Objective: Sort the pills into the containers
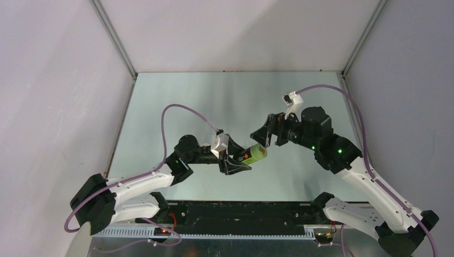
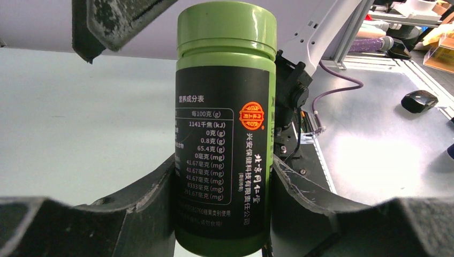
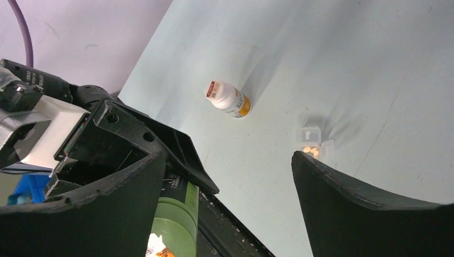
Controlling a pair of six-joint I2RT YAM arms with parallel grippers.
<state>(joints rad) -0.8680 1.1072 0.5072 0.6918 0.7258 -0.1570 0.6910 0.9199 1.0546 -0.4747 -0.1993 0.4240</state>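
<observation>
My left gripper [image 1: 241,157] is shut on a green bottle [image 1: 256,154] with a black label and its green cap on, held above the table; in the left wrist view the bottle [image 2: 225,107] stands between both fingers of the gripper [image 2: 224,198]. My right gripper [image 1: 269,134] is open and empty, close to the bottle's cap end. In the right wrist view the gripper [image 3: 229,158] is wide open and the green bottle [image 3: 174,222] sits by its left finger. A small translucent pill box [image 3: 313,142] holding orange pills lies on the table beyond it.
A white bottle with an orange label [image 3: 227,99] stands on the table near the pill box; neither shows in the top view. Grey walls [image 1: 64,107] close in the table on three sides. A black rail [image 1: 241,211] runs along the near edge.
</observation>
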